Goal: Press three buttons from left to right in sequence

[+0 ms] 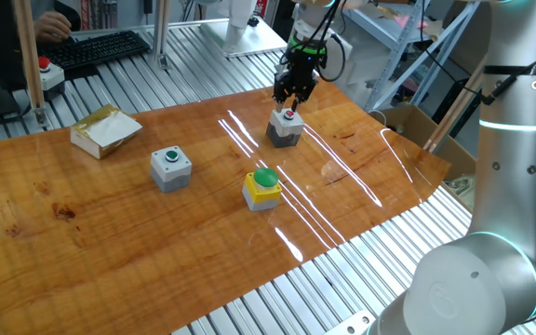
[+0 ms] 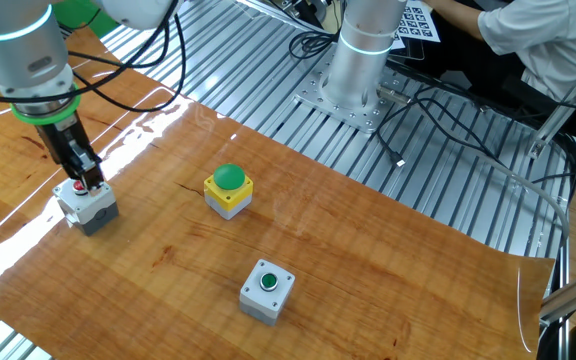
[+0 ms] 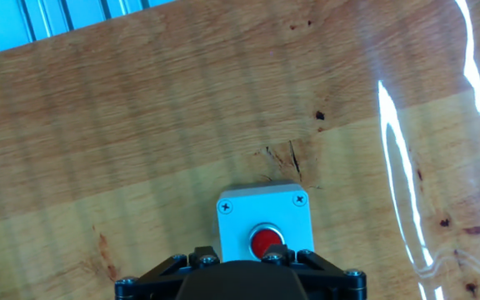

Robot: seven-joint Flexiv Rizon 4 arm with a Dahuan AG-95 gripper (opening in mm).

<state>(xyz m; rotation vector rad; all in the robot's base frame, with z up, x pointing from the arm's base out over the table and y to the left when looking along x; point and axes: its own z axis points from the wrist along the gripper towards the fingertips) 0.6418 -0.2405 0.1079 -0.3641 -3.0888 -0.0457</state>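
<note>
Pressing the last of three buttons appears to be the step in hand. The grey box with the red button (image 1: 286,127) sits on the far part of the wooden table (image 1: 110,242), at the right end of a loose diagonal row, and the gripper (image 1: 292,99) hangs directly over it. In the hand view the red button (image 3: 265,242) shows right at the front edge of the gripper body, so aim looks good. Whether the tip is already touching the red cap cannot be told from any view. The fingertips are partly open; they hold nothing visible.

Nearer the middle of the table stands the yellow box with the large green dome (image 1: 262,187), and well apart to its left the grey box with the small green button (image 1: 170,167). Judging by the left-to-right order, these two come earlier in the sequence. The next move likely calls for a short, straight push down on the red cap, then a lift clear.

An open cardboard box (image 1: 105,130) lies at the table's far left edge; pale paper or lining shows inside, and nothing else can be made out in it.
</note>
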